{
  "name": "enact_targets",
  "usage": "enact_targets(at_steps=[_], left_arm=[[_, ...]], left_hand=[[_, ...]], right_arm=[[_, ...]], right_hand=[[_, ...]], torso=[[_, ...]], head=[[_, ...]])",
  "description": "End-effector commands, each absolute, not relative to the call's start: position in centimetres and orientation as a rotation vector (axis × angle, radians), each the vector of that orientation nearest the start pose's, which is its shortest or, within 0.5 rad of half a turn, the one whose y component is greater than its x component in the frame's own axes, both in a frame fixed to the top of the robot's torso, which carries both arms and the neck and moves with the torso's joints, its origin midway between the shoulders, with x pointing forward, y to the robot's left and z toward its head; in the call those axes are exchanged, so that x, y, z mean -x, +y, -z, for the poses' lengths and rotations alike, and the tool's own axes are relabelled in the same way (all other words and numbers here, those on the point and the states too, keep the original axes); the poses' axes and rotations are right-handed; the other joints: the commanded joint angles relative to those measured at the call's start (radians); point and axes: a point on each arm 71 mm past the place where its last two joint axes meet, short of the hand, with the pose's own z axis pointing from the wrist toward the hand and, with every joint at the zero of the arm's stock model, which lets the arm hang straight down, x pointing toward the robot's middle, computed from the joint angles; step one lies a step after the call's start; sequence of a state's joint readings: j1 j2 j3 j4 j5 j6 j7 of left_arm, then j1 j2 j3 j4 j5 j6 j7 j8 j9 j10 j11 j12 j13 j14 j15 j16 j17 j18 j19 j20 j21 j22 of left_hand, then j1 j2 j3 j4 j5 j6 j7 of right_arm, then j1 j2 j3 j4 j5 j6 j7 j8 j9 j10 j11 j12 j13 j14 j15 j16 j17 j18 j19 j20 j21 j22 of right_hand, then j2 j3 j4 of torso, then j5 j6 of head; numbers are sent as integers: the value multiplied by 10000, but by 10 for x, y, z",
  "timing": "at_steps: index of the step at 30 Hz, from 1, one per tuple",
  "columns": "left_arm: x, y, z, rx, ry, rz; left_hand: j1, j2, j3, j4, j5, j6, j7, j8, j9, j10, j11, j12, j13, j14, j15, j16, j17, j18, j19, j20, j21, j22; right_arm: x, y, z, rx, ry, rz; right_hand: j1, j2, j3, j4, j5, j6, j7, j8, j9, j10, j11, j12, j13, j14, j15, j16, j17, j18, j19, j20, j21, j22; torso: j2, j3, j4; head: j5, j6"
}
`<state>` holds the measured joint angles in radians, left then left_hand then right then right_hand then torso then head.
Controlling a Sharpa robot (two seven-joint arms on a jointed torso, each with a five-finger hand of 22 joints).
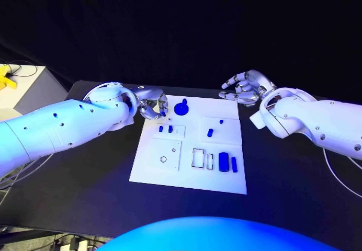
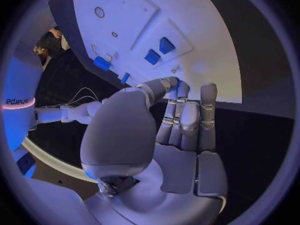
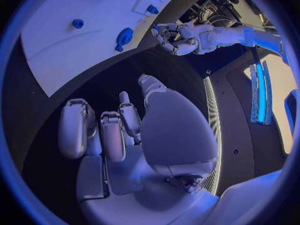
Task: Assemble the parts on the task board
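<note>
The left hand sits over the far left corner of the task board; its fingers are curled in, and in the left wrist view the fingertips seem to meet around a small blue part, though whether it is truly gripped cannot be told; the round knobbed blue part lies just beside this hand, on the board's far edge; two small blue parts stand close below the hand, in a raised square; the right hand hovers off the board's far right corner, above the black table, fingers loosely curled, holding nothing; an upright blue peg and the long blue parts lie nearer the robot than that hand, well apart from it.
</note>
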<state>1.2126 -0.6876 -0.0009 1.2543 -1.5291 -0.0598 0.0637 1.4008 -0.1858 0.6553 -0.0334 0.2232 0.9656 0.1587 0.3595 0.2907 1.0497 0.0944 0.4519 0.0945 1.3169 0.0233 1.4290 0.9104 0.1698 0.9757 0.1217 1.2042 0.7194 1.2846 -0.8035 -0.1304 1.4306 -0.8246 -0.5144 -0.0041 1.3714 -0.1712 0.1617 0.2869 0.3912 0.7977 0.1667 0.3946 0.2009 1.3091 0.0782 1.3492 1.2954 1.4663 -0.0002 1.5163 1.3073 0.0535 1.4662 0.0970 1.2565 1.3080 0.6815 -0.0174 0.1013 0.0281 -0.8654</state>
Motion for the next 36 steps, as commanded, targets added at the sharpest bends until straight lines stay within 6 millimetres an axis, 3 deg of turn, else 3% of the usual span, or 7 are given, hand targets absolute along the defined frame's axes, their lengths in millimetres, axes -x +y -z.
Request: enact_targets(at_steps=[1, 36], left_arm=[[-533, 185, 195, -3801, 18101, 6216], [-539, 168, 208, -4036, 18523, 6259]], left_hand=[[-80, 1, -20, -36, -5, 63, 4, -62, 10, 66, -22, -43, 11, 70, -13, 20, 1, 58, 48, 26, 55, -11], [-94, 9, -33, -38, -5, 76, 2, -81, 14, 88, -26, -85, 16, 55, -16, 5, -51, 59, 47, 15, 55, -13]], right_arm=[[-512, -221, 177, -4428, 16021, -8536], [-512, -219, 178, -4412, 16049, -8563]], right_hand=[[4, 73, 49, -10, 14, -45, -9, -2, -9, -20, 23, -40, 16, 764, 15, -48, 1630, 126, 66, 33, -27, 827], [4, 73, 49, -10, 14, -45, -9, -2, -9, -20, 23, -40, 16, 764, 15, -48, 1630, 126, 66, 33, -27, 827]], torso=[[4, 17, -7], [-12, 7, 1]], head=[[11, -8], [-43, -73]])
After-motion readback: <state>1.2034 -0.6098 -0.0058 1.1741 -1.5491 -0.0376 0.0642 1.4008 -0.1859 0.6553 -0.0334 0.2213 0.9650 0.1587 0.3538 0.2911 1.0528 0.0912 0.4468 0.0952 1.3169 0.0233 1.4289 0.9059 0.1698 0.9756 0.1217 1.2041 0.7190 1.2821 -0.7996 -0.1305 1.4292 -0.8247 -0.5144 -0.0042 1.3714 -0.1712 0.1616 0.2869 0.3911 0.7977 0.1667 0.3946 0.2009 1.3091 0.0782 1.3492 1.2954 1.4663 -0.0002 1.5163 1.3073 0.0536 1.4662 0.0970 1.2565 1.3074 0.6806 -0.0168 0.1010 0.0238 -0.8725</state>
